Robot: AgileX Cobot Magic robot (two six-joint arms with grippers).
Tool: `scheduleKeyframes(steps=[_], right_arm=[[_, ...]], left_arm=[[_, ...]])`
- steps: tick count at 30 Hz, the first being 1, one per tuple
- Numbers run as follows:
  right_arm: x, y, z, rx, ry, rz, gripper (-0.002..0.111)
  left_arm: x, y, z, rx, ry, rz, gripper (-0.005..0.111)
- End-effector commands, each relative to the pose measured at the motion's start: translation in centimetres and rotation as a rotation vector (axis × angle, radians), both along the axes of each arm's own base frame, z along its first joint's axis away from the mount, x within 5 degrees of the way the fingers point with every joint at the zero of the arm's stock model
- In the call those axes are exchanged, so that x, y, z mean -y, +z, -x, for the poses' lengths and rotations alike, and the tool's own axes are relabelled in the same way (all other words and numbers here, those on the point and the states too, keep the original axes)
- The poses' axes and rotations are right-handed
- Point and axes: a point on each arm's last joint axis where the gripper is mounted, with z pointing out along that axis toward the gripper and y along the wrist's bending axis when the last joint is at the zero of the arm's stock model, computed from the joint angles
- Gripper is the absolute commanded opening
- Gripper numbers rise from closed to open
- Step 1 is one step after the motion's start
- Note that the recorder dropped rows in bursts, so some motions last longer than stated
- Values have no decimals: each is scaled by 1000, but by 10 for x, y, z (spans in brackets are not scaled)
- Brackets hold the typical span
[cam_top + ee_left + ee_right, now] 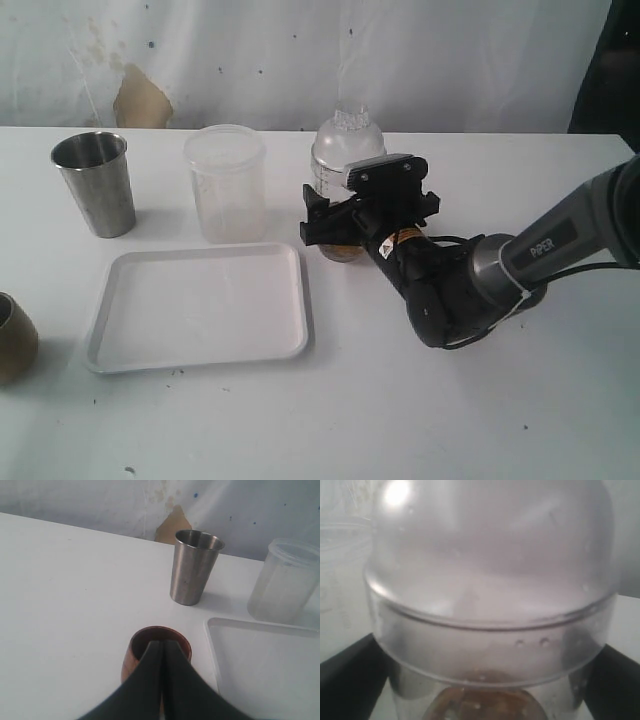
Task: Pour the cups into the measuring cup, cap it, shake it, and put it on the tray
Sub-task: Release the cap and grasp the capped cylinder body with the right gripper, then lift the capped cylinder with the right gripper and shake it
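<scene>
The capped measuring cup (345,150) stands on the table behind the tray's far right corner, with brown contents at its bottom. My right gripper (338,225) is open, one finger on each side of its lower body; in the right wrist view the measuring cup (490,580) fills the space between the dark fingers (350,680). The steel tumbler (95,185) stands upright at the back left. At the left edge sits the wooden cup (12,338). My left gripper (162,644) is shut and empty, its tips over the wooden cup's (134,655) mouth. The white tray (200,305) lies empty.
A frosted translucent plastic cup (225,185) stands between the steel tumbler and the measuring cup, just behind the tray's far edge. A white wall closes off the back of the table. The right arm stretches in from the right side of the table.
</scene>
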Motion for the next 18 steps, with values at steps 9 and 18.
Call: scheduleKeyframes(steps=[9,18], right_arm=[[-5,-2,-14,15,-28,-9,85],[-1,-5,-13,-10,-62,30,0]], left_arm=[[0,-1,0,3,-6,-5,1],[0,-1,0,3,-6,-5,1]])
